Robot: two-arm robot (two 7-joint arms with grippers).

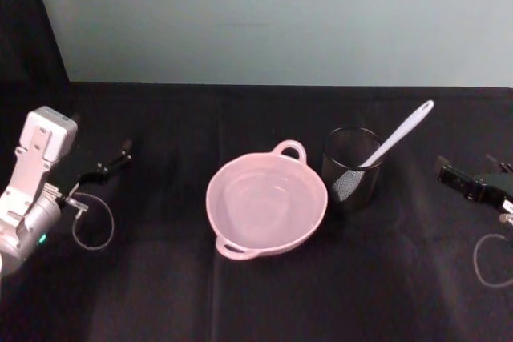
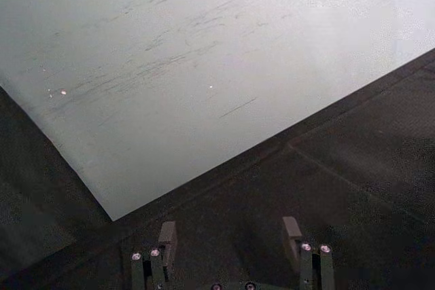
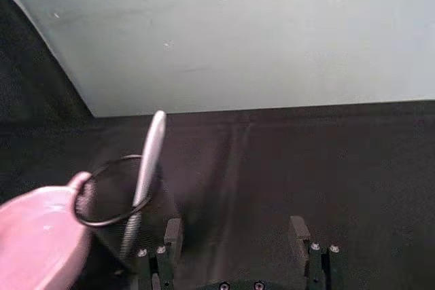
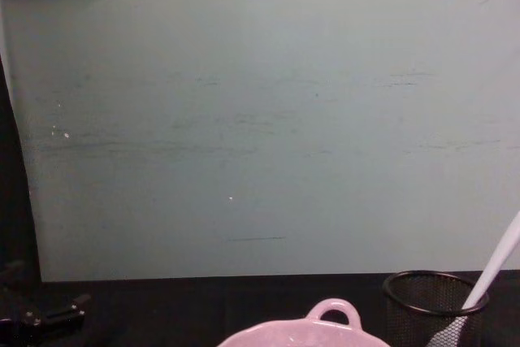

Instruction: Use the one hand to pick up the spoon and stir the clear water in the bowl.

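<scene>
The pale pink bowl (image 1: 317,218) holds clear water and sits mid-table; it also shows in the chest view (image 4: 325,332) and the right wrist view (image 3: 34,236). The white spoon (image 1: 397,135) stands tilted in a black mesh cup (image 1: 353,170) just right of the bowl, scoop down, handle up to the right. Its handle crosses the cup's rim in the right wrist view (image 3: 149,161) and rises at the chest view's right edge (image 4: 494,275). My right gripper (image 1: 461,180) (image 3: 235,232) moves above the table, right of the cup, open and empty. My left gripper (image 1: 112,164) (image 2: 230,236) lies far left, open.
A black cloth (image 1: 256,302) covers the table, ending at a pale green wall (image 1: 280,22) behind. Grey cable loops (image 1: 92,230) lie by each arm. The mesh cup (image 4: 435,302) stands close to the bowl's loop handle (image 4: 331,310).
</scene>
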